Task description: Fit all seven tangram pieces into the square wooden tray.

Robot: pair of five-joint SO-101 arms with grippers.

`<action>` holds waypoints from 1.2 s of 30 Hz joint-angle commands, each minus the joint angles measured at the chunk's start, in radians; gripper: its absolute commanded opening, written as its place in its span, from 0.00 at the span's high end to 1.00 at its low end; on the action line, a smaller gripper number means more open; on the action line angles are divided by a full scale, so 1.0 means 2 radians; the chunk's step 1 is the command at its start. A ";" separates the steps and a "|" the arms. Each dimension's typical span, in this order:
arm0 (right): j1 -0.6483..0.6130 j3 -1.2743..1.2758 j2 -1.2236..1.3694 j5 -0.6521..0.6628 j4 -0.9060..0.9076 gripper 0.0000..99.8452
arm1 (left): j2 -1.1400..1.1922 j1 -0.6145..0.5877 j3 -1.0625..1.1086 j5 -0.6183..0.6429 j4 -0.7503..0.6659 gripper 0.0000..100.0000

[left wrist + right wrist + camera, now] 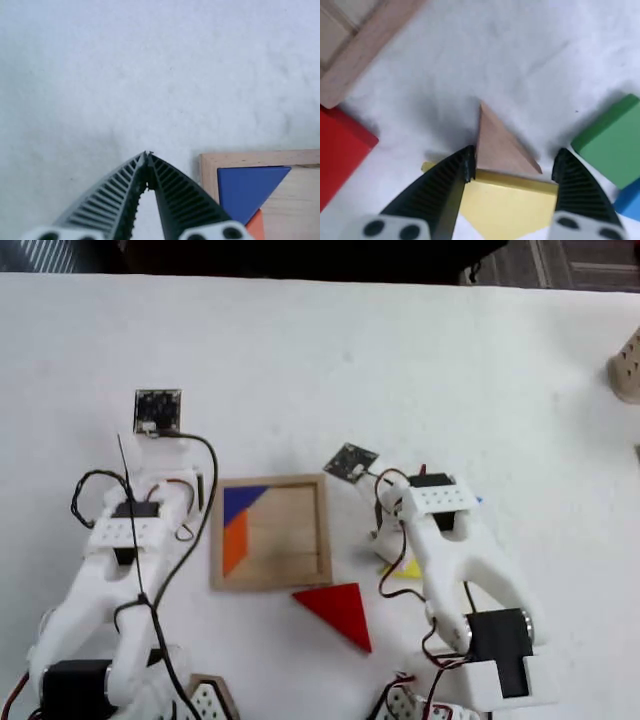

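Note:
The square wooden tray [322, 530] lies mid-table with a blue triangle [242, 502] and an orange piece [234, 542] in its left part. A red triangle [338, 612] lies on the table in front of it. My right gripper [515, 162] is open, its fingers on either side of a tan triangle [501, 147] that rests against a yellow piece [510, 205]. A green piece [612, 140] and a blue piece [631, 202] lie beside them. My left gripper [147, 156] is shut on nothing, low over bare table just outside the tray's corner [209, 162].
The right arm [450, 540] covers most of the loose pieces in the high view; a sliver of yellow [405, 568] shows under it. The left arm [120, 540] stands left of the tray. White table stretches behind the tray.

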 commanded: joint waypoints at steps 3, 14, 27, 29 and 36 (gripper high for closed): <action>0.000 0.001 -0.013 0.006 -0.014 0.79 | 0.000 -0.005 -0.027 -0.003 -0.012 0.97; -0.001 0.007 -0.013 0.005 -0.013 0.91 | 0.000 -0.005 -0.027 -0.003 -0.012 0.97; -0.056 -0.041 -0.018 -0.074 0.049 0.98 | 0.000 -0.005 -0.027 -0.003 -0.012 0.97; -0.056 -0.068 -0.018 -0.104 0.069 0.98 | 0.000 -0.005 -0.027 -0.003 -0.012 0.97; -0.065 -0.124 -0.018 -0.150 0.107 0.98 | 0.000 -0.005 -0.027 -0.003 -0.012 0.97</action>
